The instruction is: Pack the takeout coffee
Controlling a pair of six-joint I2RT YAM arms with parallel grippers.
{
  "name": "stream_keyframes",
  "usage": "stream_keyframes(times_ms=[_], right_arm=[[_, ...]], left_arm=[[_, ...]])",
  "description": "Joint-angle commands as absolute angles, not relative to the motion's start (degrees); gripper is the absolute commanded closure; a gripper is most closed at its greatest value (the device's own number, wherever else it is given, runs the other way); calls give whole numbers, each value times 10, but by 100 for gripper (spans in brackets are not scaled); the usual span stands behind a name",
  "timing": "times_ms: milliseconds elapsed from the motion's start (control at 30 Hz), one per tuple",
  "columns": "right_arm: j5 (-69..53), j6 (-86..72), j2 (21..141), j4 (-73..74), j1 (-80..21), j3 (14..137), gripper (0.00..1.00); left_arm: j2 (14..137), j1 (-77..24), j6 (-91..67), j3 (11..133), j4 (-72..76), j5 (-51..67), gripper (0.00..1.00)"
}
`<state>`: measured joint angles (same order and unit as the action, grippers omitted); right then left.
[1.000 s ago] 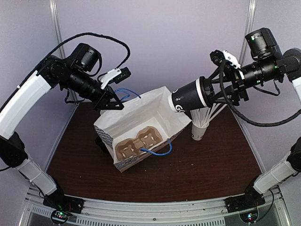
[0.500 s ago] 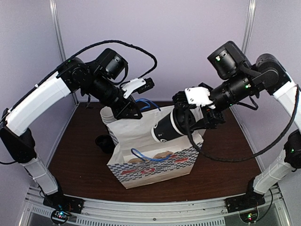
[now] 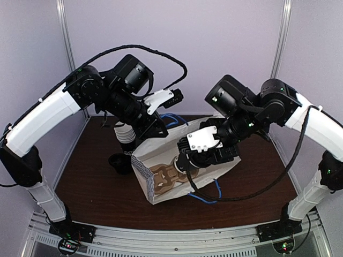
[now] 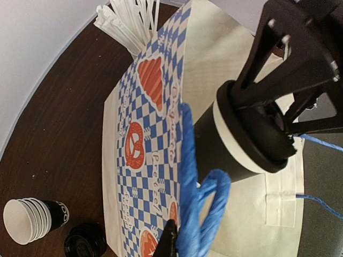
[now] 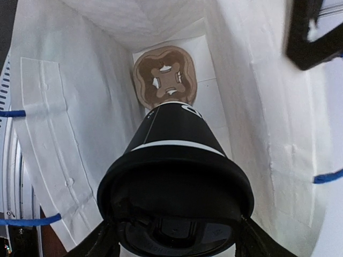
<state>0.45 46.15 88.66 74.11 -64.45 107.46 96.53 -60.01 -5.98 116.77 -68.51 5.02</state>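
The takeout coffee (image 5: 174,139), a black lidded cup, is gripped at the lid by my right gripper (image 5: 177,238), which holds it bottom-first inside the mouth of the checkered bag (image 4: 142,128). A brown cardboard carrier (image 5: 165,77) lies at the bag's bottom. In the top view the right gripper (image 3: 188,156) sits at the open mouth of the tilted bag (image 3: 144,168). My left gripper (image 3: 159,127) is shut on the bag's blue rope handle (image 4: 194,203) and holds that side up. The cup also shows in the left wrist view (image 4: 236,144).
A stack of lidless black cups (image 3: 126,136) and black lids (image 3: 118,161) stand left of the bag; they show in the left wrist view too (image 4: 29,220). White sticks (image 4: 128,21) stand behind the bag. The second blue handle (image 3: 206,197) hangs at the front.
The bag has tipped from upright so its mouth faces up and forward. My right gripper has moved down and left, carrying the coffee into the bag's mouth. The left gripper keeps the handle.
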Motion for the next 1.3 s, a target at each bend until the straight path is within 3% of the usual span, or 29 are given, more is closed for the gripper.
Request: stream_keyframes(times_ms=[0, 367, 633, 733, 900, 1267], right_arm=[[42, 441, 863, 724, -663, 1002, 31], [41, 423, 831, 714, -667, 912, 33], [13, 423, 804, 731, -665, 859, 34], [2, 423, 799, 739, -665, 823, 33], [-5, 420, 783, 739, -665, 788, 32], [135, 413, 791, 677, -657, 790, 33]], left_arm=[[969, -625, -78, 1173, -642, 17, 100], [967, -679, -128, 1126, -549, -64, 100], [963, -681, -124, 1127, -514, -19, 62], [948, -681, -117, 1129, -493, 0, 52], [898, -681, -101, 1096, -421, 15, 41], [876, -654, -52, 1066, -391, -59, 37]])
